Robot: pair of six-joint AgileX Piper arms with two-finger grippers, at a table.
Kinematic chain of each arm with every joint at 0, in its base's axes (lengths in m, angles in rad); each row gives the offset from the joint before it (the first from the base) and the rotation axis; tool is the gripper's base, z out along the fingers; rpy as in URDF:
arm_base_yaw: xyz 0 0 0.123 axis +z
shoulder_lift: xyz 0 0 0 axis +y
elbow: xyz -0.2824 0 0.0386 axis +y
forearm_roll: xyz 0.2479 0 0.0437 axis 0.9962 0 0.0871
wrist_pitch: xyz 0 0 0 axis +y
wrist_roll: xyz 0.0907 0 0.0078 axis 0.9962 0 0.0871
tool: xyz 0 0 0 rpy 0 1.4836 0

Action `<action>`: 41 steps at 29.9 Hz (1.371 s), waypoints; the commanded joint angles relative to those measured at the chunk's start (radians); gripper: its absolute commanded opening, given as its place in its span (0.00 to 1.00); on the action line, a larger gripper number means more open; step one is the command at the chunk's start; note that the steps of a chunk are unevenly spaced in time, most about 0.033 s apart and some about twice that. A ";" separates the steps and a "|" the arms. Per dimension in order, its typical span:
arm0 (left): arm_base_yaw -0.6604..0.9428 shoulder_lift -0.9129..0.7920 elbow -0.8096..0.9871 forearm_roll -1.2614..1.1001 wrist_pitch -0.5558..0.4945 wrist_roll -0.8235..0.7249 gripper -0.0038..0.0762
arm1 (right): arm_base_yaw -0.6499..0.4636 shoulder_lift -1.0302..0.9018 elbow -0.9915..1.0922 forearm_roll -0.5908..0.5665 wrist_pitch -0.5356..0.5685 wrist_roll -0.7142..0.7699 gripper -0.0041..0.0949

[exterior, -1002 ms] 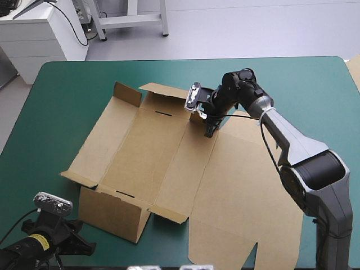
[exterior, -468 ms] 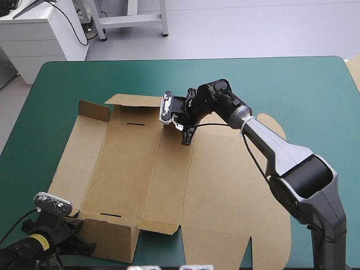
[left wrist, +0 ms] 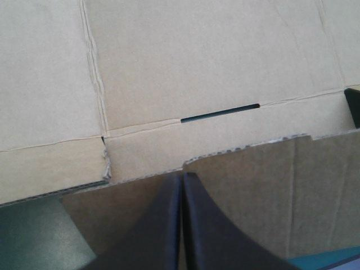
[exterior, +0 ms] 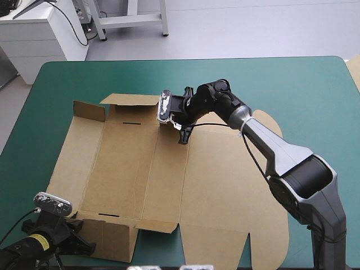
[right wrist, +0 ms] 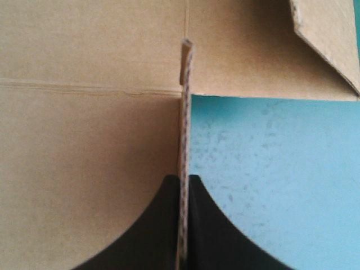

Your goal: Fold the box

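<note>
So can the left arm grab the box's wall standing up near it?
Probably yes. The left gripper sits right before the box's raised near wall, with nothing between them. Its fingers are shut, though, so they would have to open first.

1. Box (exterior: 140,169): plain brown board on every panel, with thin paler crease lines.
2. Slits (left wrist: 219,112) in the box: narrow dark strokes, black as far as I can judge from this angle.
3. Cut edge (right wrist: 185,135) of the board: pale brown, with a fine dotted corrugation pattern.
4. Cover (exterior: 292,84): teal-green and unpatterned, with faint darker speckling up close.
5. My left gripper (left wrist: 181,178) and right gripper (right wrist: 183,180): fingers black, no markings.
</note>
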 commanded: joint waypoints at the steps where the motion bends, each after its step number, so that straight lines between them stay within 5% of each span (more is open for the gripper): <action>1: 0.000 0.008 -0.030 -0.002 -0.046 -0.005 0.04 | 0.002 -0.057 -0.036 0.035 -0.042 -0.007 0.02; 20: 0.000 0.008 -0.030 -0.002 -0.046 -0.005 0.04 | 0.002 -0.057 -0.036 -0.010 -0.038 -0.015 0.04; 23: 0.000 0.008 -0.030 -0.002 -0.046 -0.005 0.04 | 0.002 -0.057 -0.036 -0.025 -0.030 0.023 0.22; 27: 0.000 0.008 -0.030 -0.002 -0.046 -0.005 0.04 | 0.002 -0.057 -0.036 -0.025 -0.031 0.047 0.69; 30: 0.000 0.008 -0.030 -0.002 -0.046 -0.005 0.04 | 0.002 -0.057 -0.036 -0.050 -0.038 0.107 0.83; 37: 0.000 0.008 -0.030 -0.002 -0.046 -0.005 0.04 | 0.002 -0.061 -0.036 -0.122 -0.018 0.256 0.80; 41: 0.000 0.008 -0.030 -0.002 -0.046 -0.005 0.04 | 0.002 -0.069 -0.036 -0.124 -0.015 0.255 0.54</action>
